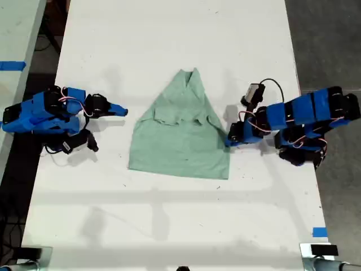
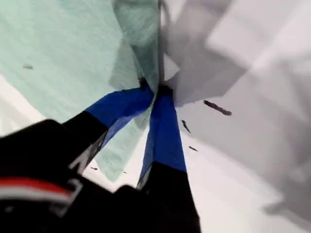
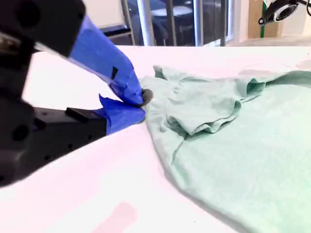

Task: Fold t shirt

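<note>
A: What's on the exterior view's left?

B: My second gripper [image 1: 119, 110], jaws nearly pressed together on nothing, just beside the shirt [image 1: 181, 132] without touching it

A: And the shirt?

B: Mid-counter [image 1: 169, 34], sleeves already folded in, tapering to a point

A: The exterior view's right?

B: My first gripper [image 1: 228, 139], jaws pinching the shirt's edge. I judge a fold is underway; next it should carry that edge across

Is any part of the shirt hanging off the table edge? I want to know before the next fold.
No: in the exterior view the t shirt lies wholly on the white table, well inside every edge.
</note>
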Tool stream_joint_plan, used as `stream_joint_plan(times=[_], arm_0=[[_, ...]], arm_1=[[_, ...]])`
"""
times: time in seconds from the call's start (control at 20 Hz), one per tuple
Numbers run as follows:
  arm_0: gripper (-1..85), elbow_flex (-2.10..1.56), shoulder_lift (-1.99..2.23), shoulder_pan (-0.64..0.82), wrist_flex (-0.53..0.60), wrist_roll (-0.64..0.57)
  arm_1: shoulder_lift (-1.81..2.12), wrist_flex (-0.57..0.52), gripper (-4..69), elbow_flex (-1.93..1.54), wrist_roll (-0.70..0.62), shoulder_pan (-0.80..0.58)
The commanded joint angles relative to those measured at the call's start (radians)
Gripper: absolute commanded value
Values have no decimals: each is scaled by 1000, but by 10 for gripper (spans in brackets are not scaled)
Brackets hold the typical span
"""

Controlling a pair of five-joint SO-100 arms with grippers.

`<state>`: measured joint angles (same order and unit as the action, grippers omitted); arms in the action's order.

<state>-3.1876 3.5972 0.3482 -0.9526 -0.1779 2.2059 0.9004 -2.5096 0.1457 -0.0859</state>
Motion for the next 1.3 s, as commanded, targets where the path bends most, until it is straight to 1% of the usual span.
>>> stream_joint_plan(times=[0.0,0.05,0.1,0.2,0.25,0.4,0.5,0.65,0.75,0.85,0.9,0.95,1.05,1.15,1.25], arm_0=[[-1,-3,8,-6,-6,5],[-1,-3,8,-6,-6,5],[-1,-3,8,-6,-6,5],[-1,-3,8,-6,-6,5],[-1,-3,8,-6,-6,5],[-1,-3,8,-5,-6,5],[-1,-3,8,-5,-6,5],[-1,-3,8,-5,-6,3],[-1,-3,8,-5,-6,2],[-1,-3,8,-5,-6,2],[-1,-3,8,-5,-6,0],[-1,-3,8,-5,-6,-2],[-1,-2,8,-5,-6,-2],[-1,-2,8,-5,-6,-2],[-1,-2,8,-5,-6,-3]], arm_1=[[127,202,12,54,18,5],[212,238,12,49,-11,-14],[307,239,12,40,-60,-32],[456,130,12,15,-163,-51],[468,81,12,29,-186,-43],[341,-107,12,95,-239,-11],[181,-192,12,183,-265,-6],[-92,-212,12,400,-296,-6],[-273,-184,12,565,-307,-12],[-448,-110,29,739,-296,-12],[-528,-69,90,834,-301,-8],[-606,-18,130,942,-310,0],[-733,115,169,1158,-339,11],[-787,235,186,1310,-364,12],[-762,331,186,1362,-371,9]])
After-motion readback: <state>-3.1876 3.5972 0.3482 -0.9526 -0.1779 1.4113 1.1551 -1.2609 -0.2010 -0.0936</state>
